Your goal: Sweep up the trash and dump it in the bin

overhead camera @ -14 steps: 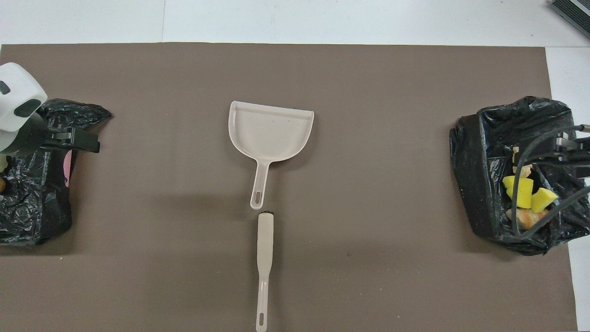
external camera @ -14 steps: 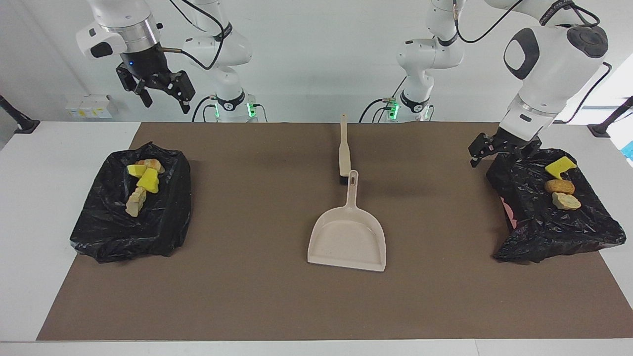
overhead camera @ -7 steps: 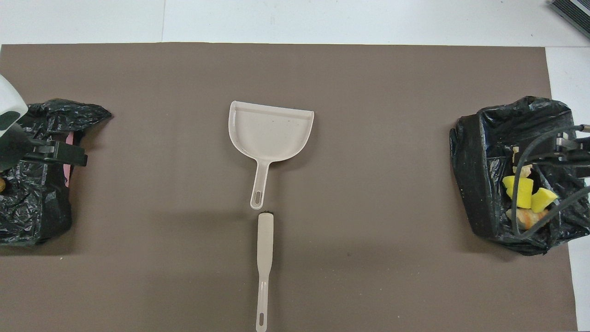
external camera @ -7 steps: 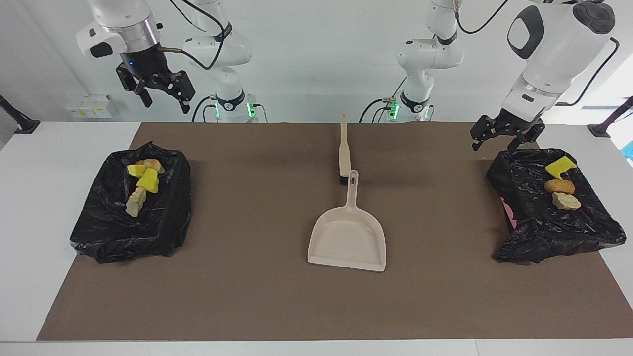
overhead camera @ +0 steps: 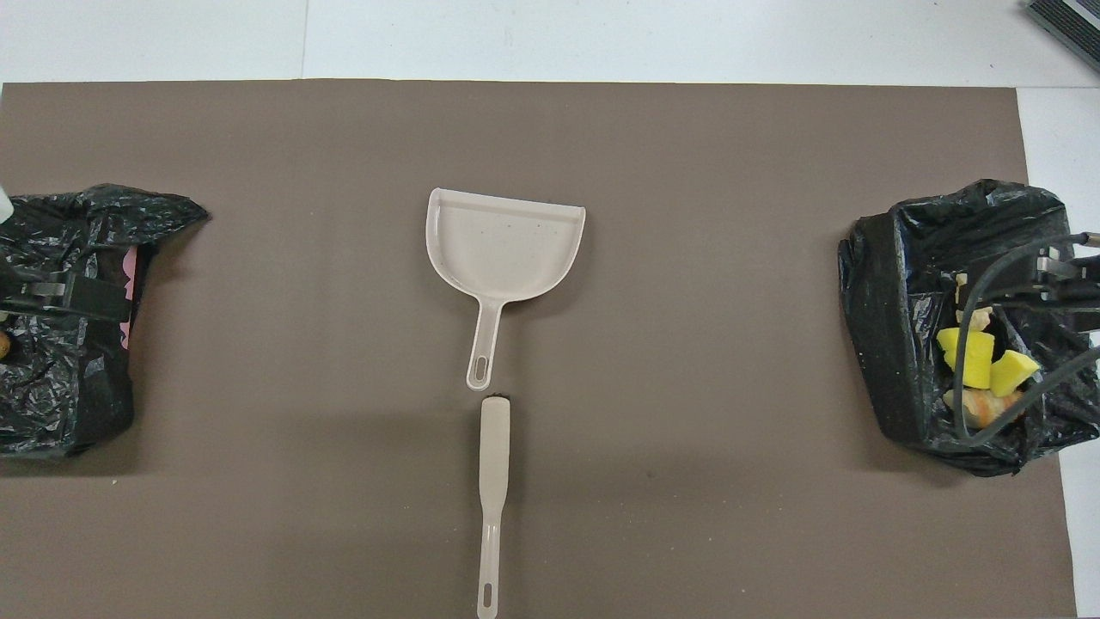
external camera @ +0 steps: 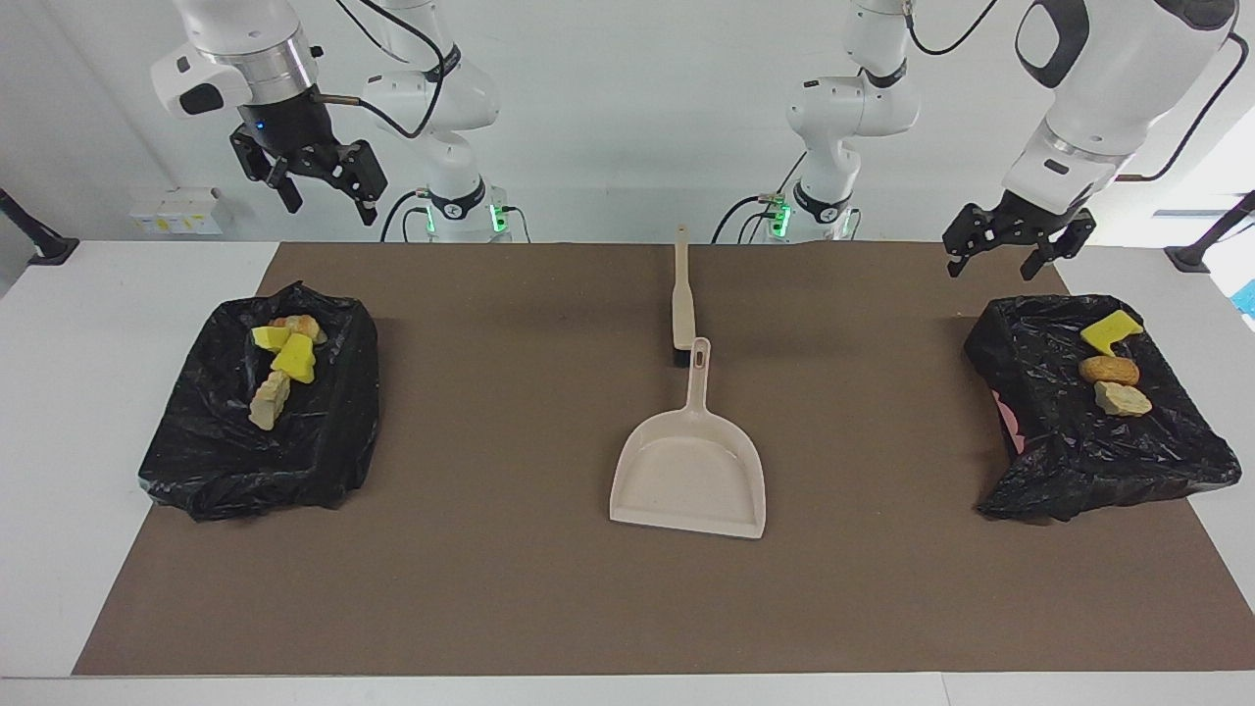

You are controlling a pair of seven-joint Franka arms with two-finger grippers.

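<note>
Two bins lined with black bags hold the trash. The bin (external camera: 196, 461) at the right arm's end holds yellow sponges (external camera: 294, 360) and bread-like lumps (external camera: 267, 400); it also shows in the overhead view (overhead camera: 885, 327). The bin (external camera: 1079, 461) at the left arm's end holds a sponge (external camera: 1108, 331) and two lumps (external camera: 1109, 370). The beige dustpan (external camera: 691, 471) lies empty mid-mat, with the brush (external camera: 682, 294) just nearer to the robots. My left gripper (external camera: 988, 270) is open and empty, in the air over its bin's robot-side edge. My right gripper (external camera: 331, 211) is open and empty, high over its bin.
A brown mat (external camera: 510, 588) covers most of the white table (external camera: 59, 392). The dustpan (overhead camera: 503, 245) and brush (overhead camera: 492, 481) lie in line at the mat's middle. The right arm's cables (overhead camera: 988, 284) hang over its bin in the overhead view.
My left gripper has risen from the rim of the bin at its end and drawn back toward the robots. The right arm has not moved.
</note>
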